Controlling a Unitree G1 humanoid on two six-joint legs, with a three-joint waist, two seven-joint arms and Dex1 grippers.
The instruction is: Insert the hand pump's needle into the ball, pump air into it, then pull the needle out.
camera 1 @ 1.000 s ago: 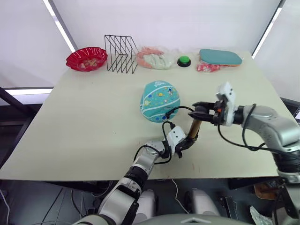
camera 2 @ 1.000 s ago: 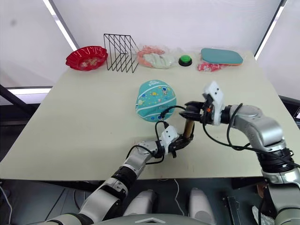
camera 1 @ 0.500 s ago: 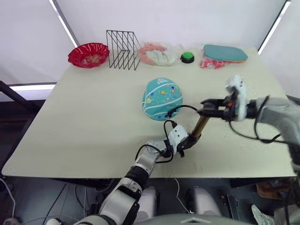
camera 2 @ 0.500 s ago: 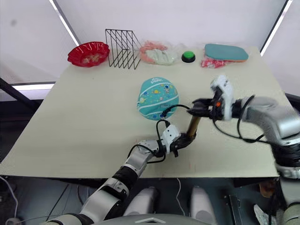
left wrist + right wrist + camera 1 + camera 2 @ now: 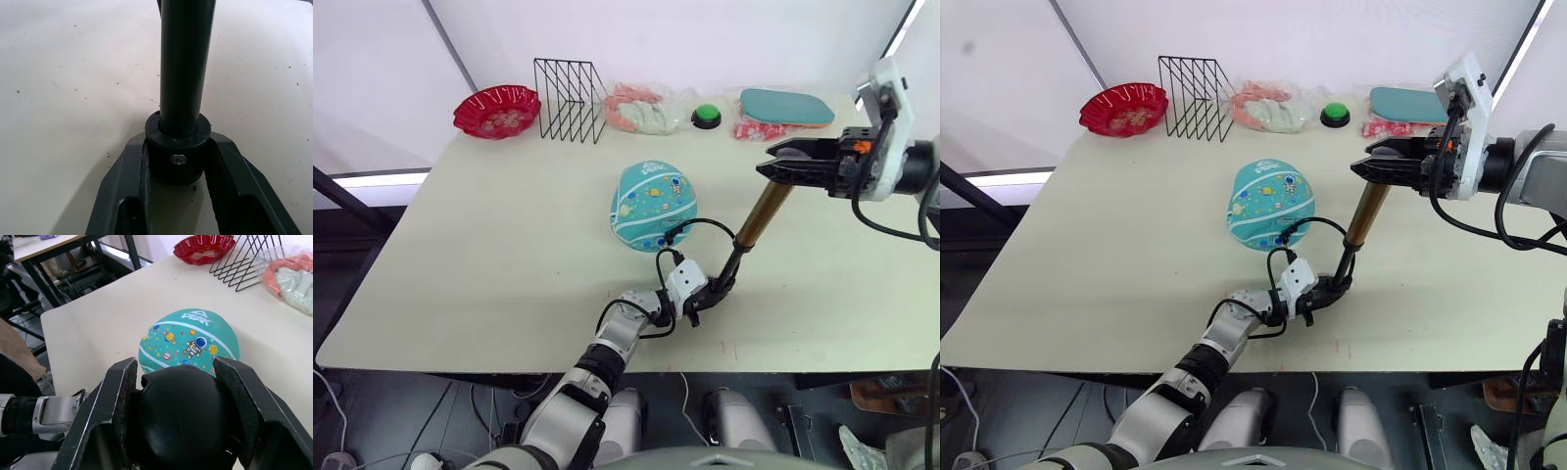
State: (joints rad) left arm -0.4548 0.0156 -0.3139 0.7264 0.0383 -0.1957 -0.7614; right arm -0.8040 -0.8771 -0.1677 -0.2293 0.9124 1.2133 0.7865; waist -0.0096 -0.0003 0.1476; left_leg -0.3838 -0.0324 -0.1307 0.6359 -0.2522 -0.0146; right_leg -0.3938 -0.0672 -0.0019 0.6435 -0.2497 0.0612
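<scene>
- Right hand [image 5: 773,163], clenched on the pump's [image 5: 751,227] handle, had risen, extending the rod.
- Left hand [image 5: 710,294] gripped its base on the surface [image 5: 489,235], beside the ball [image 5: 651,207].

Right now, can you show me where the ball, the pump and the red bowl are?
ball [image 5: 651,207], left eye view, on the middle of its teal printed skin.
pump [image 5: 760,214], left eye view, on its gold-brass barrel.
red bowl [image 5: 496,109], left eye view, on its wavy rim.
</scene>
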